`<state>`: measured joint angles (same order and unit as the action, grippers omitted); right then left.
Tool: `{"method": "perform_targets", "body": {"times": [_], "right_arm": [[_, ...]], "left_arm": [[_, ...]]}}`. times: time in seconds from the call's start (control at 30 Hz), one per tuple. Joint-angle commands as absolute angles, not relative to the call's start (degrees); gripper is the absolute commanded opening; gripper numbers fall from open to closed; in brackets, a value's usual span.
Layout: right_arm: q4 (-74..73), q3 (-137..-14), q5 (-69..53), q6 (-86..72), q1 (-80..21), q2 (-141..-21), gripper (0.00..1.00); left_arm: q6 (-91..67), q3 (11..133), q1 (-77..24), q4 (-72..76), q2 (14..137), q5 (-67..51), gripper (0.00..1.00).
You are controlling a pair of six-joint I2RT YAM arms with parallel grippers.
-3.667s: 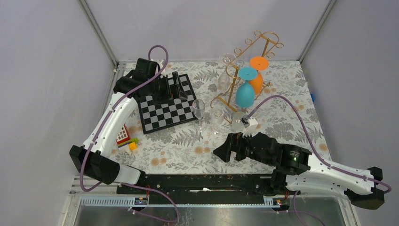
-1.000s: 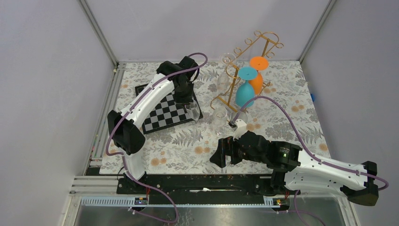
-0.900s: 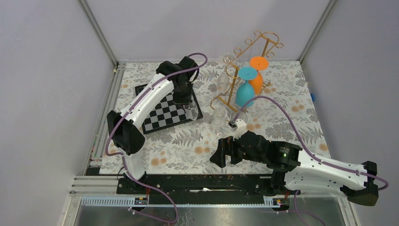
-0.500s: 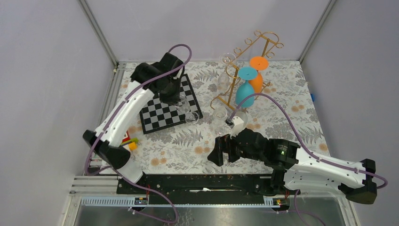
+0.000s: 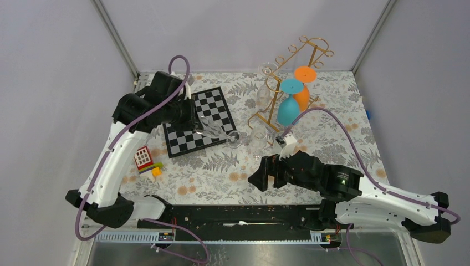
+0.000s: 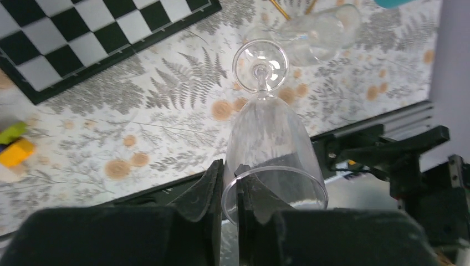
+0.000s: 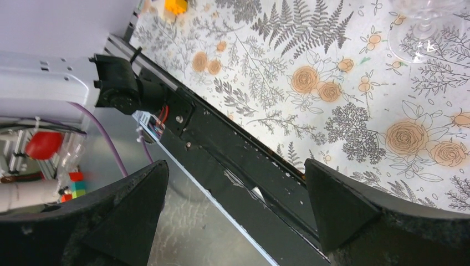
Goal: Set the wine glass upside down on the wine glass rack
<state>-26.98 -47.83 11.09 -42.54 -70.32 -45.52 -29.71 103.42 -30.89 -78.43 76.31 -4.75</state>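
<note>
My left gripper (image 5: 198, 123) is shut on the rim of a clear wine glass (image 5: 217, 131). It holds the glass tilted on its side above the right edge of the chessboard, foot pointing right. In the left wrist view one finger is inside the bowl and one outside. They pinch the wall of the wine glass (image 6: 271, 138), whose foot (image 6: 260, 58) points away from my left gripper (image 6: 230, 183). The gold wine glass rack (image 5: 313, 39) stands at the back right. A teal glass (image 5: 289, 108), an orange glass (image 5: 303, 91) and a clear one hang on it. My right gripper (image 5: 258, 180) is open and empty.
A second clear glass (image 5: 258, 138) stands upright between the held glass and the rack. The chessboard (image 5: 197, 119) lies left of centre. Small toy blocks (image 5: 146, 159) sit near the left edge. In the right wrist view my right gripper (image 7: 235, 194) hangs over the table's front rail.
The left arm has drawn back to the left with the glass, lifting it and tipping it from upright to lying sideways. The right arm has barely shifted.
</note>
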Motion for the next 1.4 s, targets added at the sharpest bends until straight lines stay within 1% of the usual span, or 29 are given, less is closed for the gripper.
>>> {"method": "perform_targets", "body": {"times": [0.0,0.27,0.4,0.5,0.57,0.7,0.93,1.0,1.13,1.37], "right_arm": [[-26.5,-49.5,16.2,-47.0,-69.9,-43.1,1.0],[-24.3,-48.9,16.3,-49.8,-68.5,-40.3,0.99],[-19.4,-46.8,12.8,-52.1,-66.5,-39.7,0.95],[-18.6,-46.4,10.2,-54.0,-64.7,-41.0,0.9],[-18.6,-46.3,9.0,-54.7,-63.6,-42.0,0.85],[-17.7,-46.0,7.5,-55.8,-62.1,-43.4,0.78],[-16.4,-45.3,8.0,-55.7,-59.8,-44.4,0.62],[-16.4,-45.0,8.2,-55.4,-59.2,-44.5,0.6],[-15.9,-44.5,8.4,-54.7,-58.5,-44.8,0.52],[-13.8,-43.4,10.1,-54.2,-58.2,-45.5,0.46]], "left_arm": [[-33.9,100.2,-29.0,-72.1,71.2,-16.0,0.0],[-36.5,96.8,-28.7,-70.7,68.3,-21.5,0.0],[-36.5,95.4,-28.6,-70.1,67.3,-24.2,0.0],[-36.5,95.0,-28.7,-70.1,66.6,-25.4,0.0],[-36.5,94.7,-28.7,-70.3,66.1,-25.8,0.0],[-36.4,94.0,-28.7,-71.0,65.3,-26.4,0.0],[-37.4,92.5,-28.7,-71.0,64.4,-27.5,0.0],[-37.5,92.4,-28.6,-71.1,64.3,-27.8,0.0],[-37.6,92.4,-28.7,-71.1,64.4,-28.6,0.0],[-37.7,91.7,-28.7,-71.1,64.2,-29.8,0.0]]}}
